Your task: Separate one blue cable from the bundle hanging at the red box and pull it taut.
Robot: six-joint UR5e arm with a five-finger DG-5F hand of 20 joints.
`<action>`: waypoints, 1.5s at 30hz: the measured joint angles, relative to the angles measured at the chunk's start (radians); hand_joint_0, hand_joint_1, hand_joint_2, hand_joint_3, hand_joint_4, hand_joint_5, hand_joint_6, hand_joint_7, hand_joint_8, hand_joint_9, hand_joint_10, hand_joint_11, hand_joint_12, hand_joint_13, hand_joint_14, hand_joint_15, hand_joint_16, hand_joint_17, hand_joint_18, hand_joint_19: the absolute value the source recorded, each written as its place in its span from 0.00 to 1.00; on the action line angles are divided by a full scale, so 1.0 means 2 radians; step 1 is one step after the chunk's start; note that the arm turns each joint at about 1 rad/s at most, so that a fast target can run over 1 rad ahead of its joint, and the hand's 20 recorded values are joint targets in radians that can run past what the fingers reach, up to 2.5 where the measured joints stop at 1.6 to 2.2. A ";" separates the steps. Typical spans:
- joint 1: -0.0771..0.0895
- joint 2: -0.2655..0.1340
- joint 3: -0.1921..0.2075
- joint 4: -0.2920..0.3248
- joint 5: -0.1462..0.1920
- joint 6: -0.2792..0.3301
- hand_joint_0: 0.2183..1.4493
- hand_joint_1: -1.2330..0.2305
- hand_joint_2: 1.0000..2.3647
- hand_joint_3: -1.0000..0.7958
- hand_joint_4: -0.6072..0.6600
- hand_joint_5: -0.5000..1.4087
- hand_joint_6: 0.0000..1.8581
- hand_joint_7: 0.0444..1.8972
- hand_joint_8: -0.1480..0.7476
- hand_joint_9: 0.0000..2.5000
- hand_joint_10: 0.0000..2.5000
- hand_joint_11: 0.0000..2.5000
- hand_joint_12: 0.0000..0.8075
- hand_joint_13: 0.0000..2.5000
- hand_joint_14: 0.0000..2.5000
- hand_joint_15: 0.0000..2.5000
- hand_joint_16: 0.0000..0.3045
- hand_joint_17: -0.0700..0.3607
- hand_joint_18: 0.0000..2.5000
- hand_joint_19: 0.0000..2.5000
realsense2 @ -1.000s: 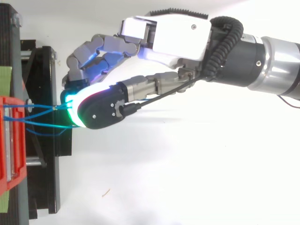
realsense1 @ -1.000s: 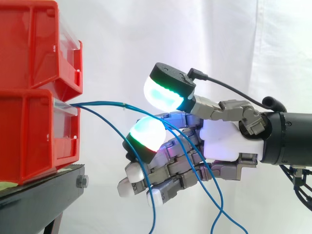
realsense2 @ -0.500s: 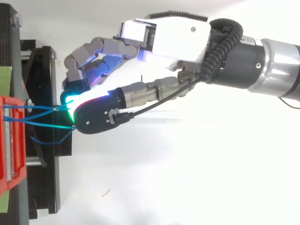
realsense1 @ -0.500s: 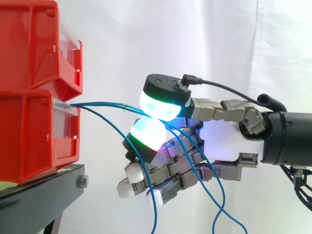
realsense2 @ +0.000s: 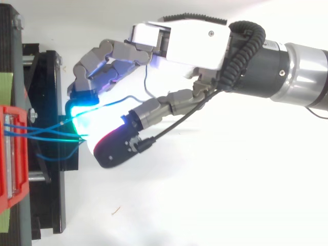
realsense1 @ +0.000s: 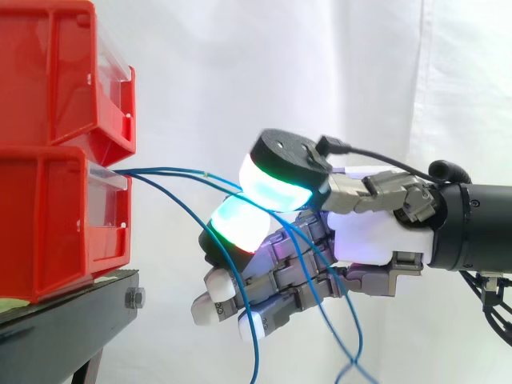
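A white curtain (realsense1: 240, 72) is seen hung across the back, evenly lit, with one long vertical fold (realsense1: 419, 80) drawn down its right side. At lower left a black stand (realsense1: 72, 324) is set, with a bolt (realsense1: 134, 298) fixed at its edge. From above, a bright white surface (realsense2: 215, 200) is spread out, marked by one small speck (realsense2: 117, 209).

Bright, even light fills both views and throws few hard shadows. In the side view the white curtain (realsense1: 336, 64) shows only faint grey folds at the right, and the red bins (realsense1: 56, 120) are lit evenly. The hand (realsense1: 372, 232) adds its own light: its pads (realsense1: 276, 188) glow cyan and white. From above, the white surface (realsense2: 215, 195) is washed out with glare, the black stand (realsense2: 48, 205) stays dark, and a blue cable (realsense2: 69, 137) turns green beside the glowing pad.
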 measured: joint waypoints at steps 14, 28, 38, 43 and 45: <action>0.000 0.000 0.000 0.000 0.000 -0.005 0.33 0.45 0.00 0.32 0.63 0.18 0.44 0.51 0.56 0.38 0.00 0.24 0.38 0.24 0.00 0.08 0.12 0.35 0.28 0.14; 0.001 0.000 0.000 0.002 0.001 -0.006 0.40 0.15 0.00 0.28 0.63 0.16 0.47 0.47 0.52 0.33 0.01 0.28 0.41 0.24 0.00 0.07 0.13 0.37 0.29 0.10; 0.000 0.000 0.000 0.000 0.001 -0.006 0.15 0.21 0.00 0.28 0.67 0.17 0.46 0.45 0.57 0.34 0.01 0.27 0.48 0.24 0.00 0.07 0.17 0.43 0.31 0.11; 0.000 0.000 0.000 0.000 0.001 -0.006 0.19 0.48 0.00 0.28 0.68 0.20 0.41 0.49 0.58 0.37 0.00 0.24 0.46 0.25 0.00 0.08 0.16 0.42 0.30 0.13; 0.000 0.000 0.000 0.000 0.001 -0.006 0.24 0.55 0.00 0.28 0.65 0.20 0.38 0.52 0.56 0.38 0.00 0.24 0.42 0.24 0.00 0.08 0.14 0.39 0.29 0.14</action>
